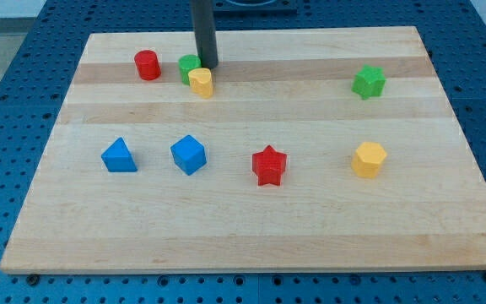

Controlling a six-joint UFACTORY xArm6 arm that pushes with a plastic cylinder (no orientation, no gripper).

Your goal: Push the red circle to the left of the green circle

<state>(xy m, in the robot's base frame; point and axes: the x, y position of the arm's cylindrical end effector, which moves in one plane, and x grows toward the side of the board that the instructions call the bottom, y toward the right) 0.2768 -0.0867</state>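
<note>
The red circle [147, 65] stands near the view's top left of the wooden board [251, 228]. The green circle [189, 67] is a short way to its right, with a small gap between them. A yellow block [201, 83] touches the green circle's lower right side. My tip [207, 65] comes down from the view's top and ends right beside the green circle's right edge, just above the yellow block. The tip is well to the right of the red circle.
A green star [368, 82] sits at the upper right. Along the lower row, from left to right, are a blue triangle [119, 156], a blue cube [188, 154], a red star [269, 165] and a yellow hexagon [369, 160].
</note>
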